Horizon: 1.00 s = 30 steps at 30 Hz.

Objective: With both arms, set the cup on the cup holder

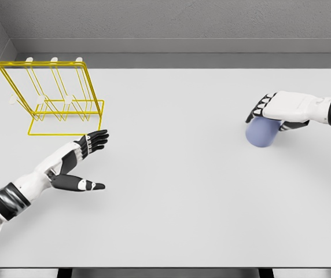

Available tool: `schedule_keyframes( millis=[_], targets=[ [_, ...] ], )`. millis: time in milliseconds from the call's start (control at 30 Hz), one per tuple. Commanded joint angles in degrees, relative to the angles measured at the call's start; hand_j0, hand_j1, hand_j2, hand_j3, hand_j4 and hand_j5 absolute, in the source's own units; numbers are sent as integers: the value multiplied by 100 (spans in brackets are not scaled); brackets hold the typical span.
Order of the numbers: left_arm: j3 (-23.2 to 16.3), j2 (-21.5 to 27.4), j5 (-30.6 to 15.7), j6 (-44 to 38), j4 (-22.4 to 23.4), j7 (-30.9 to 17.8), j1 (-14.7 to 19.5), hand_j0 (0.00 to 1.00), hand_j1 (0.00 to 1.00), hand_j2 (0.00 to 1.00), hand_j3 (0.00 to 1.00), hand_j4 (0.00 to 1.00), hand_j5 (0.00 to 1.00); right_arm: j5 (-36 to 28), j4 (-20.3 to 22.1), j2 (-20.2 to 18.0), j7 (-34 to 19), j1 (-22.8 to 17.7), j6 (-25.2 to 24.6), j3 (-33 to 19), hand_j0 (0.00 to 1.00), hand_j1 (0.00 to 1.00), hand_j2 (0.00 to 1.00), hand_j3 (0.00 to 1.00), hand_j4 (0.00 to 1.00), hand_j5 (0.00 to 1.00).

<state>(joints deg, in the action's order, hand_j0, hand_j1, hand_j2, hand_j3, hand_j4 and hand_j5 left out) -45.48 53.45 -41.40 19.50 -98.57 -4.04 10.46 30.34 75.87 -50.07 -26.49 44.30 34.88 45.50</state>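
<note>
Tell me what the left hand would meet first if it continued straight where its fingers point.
Probably nothing but open table: the left hand points up-right, past the front corner of the yellow wire cup holder.

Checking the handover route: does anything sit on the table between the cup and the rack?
Nothing visible. The cup lies under the right hand; bare table runs to the rack, left hand just below it.

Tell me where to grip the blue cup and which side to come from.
Grip the blue cup around its rounded side wall, coming from above and the right, as the right robot hand is placed. The cup seems to lie on its side, so its curved body faces up. The left robot hand is far away.
</note>
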Motion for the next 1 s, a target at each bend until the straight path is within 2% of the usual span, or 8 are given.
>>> schedule_keyframes(
  millis=[0,233,367,500,633,967],
  targets=[
    [-5,-116,-26,-8,92,0,0,100,100,100,100,100,100,50,-10,6,-6,0,12,3,68,68,68,68,68,68],
    [-5,-388,9,-8,294,0,0,100,100,100,100,100,100,-2,51,-12,-6,62,12,-41,68,68,68,68,68,68],
    [-5,-397,9,-8,330,0,18,100,100,100,100,100,100,7,288,-73,-14,62,12,-225,68,68,68,68,68,68],
    [-14,-485,18,-8,444,0,18,100,100,100,100,100,100,-2,315,-73,-14,62,12,-225,64,64,64,64,64,64],
    [-14,-546,27,-8,523,-18,26,100,100,100,100,100,100,-2,561,-135,-41,62,12,-313,61,61,61,61,61,61],
    [-14,-599,36,-8,576,-18,35,100,100,100,100,100,100,15,1712,-214,-49,53,12,-349,56,56,56,56,56,56]
  ],
)
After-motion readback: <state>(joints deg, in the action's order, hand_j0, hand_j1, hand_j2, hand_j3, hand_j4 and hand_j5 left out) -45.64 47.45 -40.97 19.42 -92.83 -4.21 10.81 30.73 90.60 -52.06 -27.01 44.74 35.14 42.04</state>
